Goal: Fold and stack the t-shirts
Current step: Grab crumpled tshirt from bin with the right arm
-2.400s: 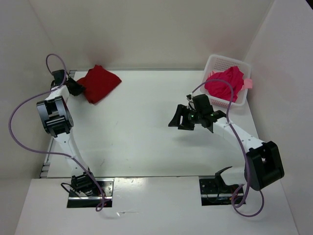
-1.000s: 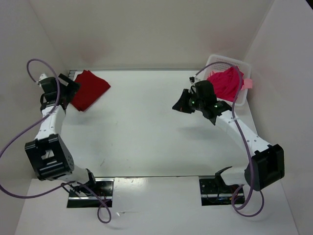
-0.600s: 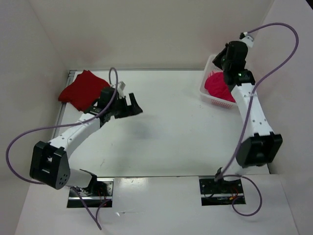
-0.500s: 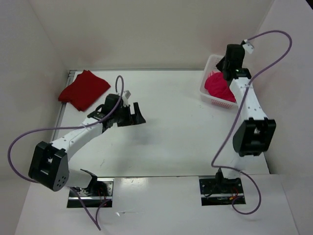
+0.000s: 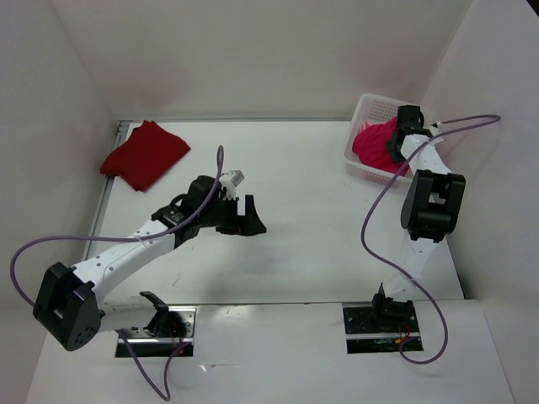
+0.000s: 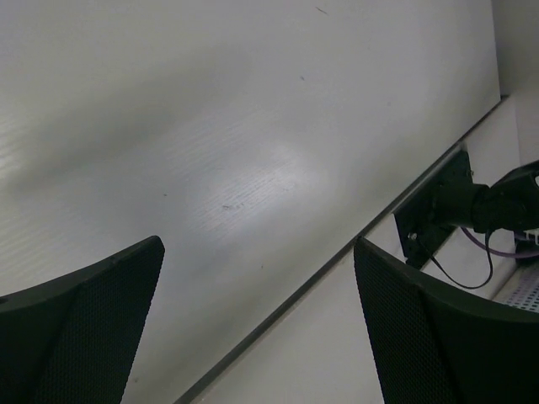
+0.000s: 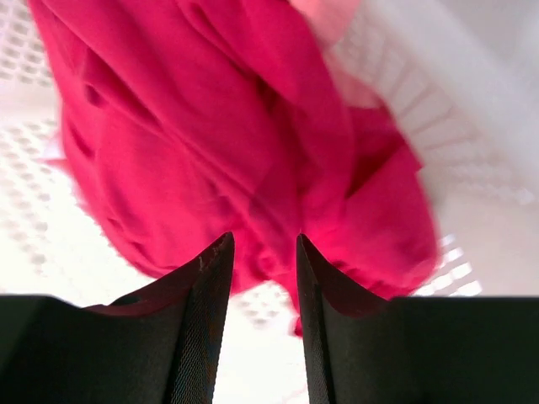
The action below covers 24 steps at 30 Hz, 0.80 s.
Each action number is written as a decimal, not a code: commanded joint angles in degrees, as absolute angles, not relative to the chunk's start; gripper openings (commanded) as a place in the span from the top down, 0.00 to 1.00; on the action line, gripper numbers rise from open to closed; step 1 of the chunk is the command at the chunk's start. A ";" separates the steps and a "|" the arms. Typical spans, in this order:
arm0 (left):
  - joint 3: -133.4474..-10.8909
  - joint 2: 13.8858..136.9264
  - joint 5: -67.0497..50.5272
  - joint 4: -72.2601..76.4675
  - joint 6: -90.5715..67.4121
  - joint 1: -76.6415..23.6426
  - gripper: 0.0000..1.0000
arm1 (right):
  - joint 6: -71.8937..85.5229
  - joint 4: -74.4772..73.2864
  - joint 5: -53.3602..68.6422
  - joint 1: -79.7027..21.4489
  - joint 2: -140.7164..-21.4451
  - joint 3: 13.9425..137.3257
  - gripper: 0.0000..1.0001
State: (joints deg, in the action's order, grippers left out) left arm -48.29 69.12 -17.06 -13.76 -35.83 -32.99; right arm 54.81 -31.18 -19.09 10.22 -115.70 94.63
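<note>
A dark red t-shirt (image 5: 145, 154) lies folded at the table's far left. A crimson-pink t-shirt (image 5: 373, 148) sits bunched in the white basket (image 5: 371, 110) at the far right. My right gripper (image 5: 393, 145) hangs over that basket. In the right wrist view it (image 7: 263, 244) stands partly open just above the crimson cloth (image 7: 194, 126), with nothing between its fingers. A pale pink t-shirt edge (image 7: 324, 18) shows at the top. My left gripper (image 5: 247, 220) is wide open over bare table, and it (image 6: 257, 252) holds nothing.
The basket's perforated wall (image 7: 438, 93) surrounds the right gripper. White walls enclose the table on three sides. The left wrist view shows the table's near edge (image 6: 337, 252) and the right arm's base mount (image 6: 455, 206).
My left arm swung away from the dark red t-shirt toward the table's middle. My right arm moved over the basket and dropped toward the crimson t-shirt, and its jaws narrowed.
</note>
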 commanded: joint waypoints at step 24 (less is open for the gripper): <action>-47.64 67.94 -20.39 -12.83 -37.09 -34.28 0.00 | 75.95 -21.28 -24.17 6.77 -110.40 84.10 0.99</action>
